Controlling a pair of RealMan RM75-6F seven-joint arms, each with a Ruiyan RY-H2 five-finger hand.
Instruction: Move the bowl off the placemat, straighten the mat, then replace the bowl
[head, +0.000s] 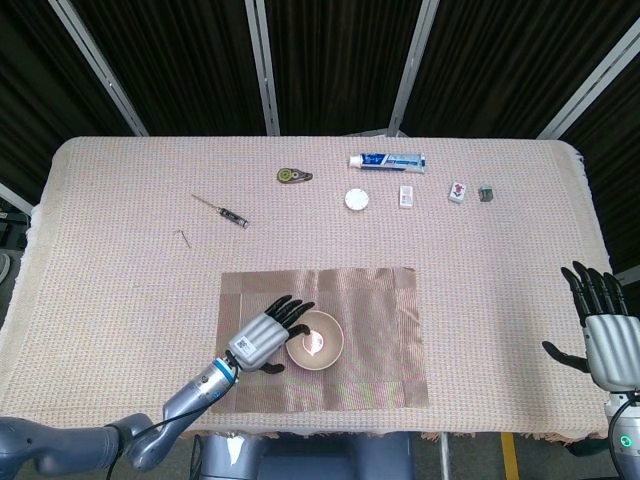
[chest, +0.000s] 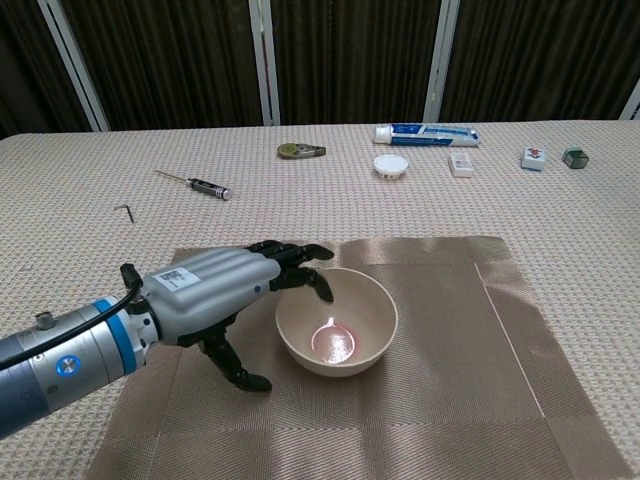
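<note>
Nearest the robot, on the placemat (chest: 450, 340) and a little left of its middle, sits the bowl (chest: 337, 320), upright and apparently resting on the weave. The left hand (chest: 215, 290) is at the bowl's left side; its fingers (chest: 300, 265) reach over the far-left rim and the thumb hangs low outside the wall, apart from it, so the grasp looks loosened rather than firm. Whether any fingertip touches the rim I cannot tell. The right hand (head: 605, 330) hovers well right of the mat, above the table's edge, fingers spread and holding nothing.

The risk now, I judge, lies in the withdrawal: fingers hooked over the rim could drag or tip the bowl as the hand pulls back, and that drag could wrinkle the mat again.

Beyond the mat lie a hex key (chest: 123, 212) and a screwdriver (chest: 194, 183) to the far left, then a tape measure (chest: 299, 151), a white cap (chest: 390, 164) and a toothpaste tube (chest: 425, 133) further back.
</note>
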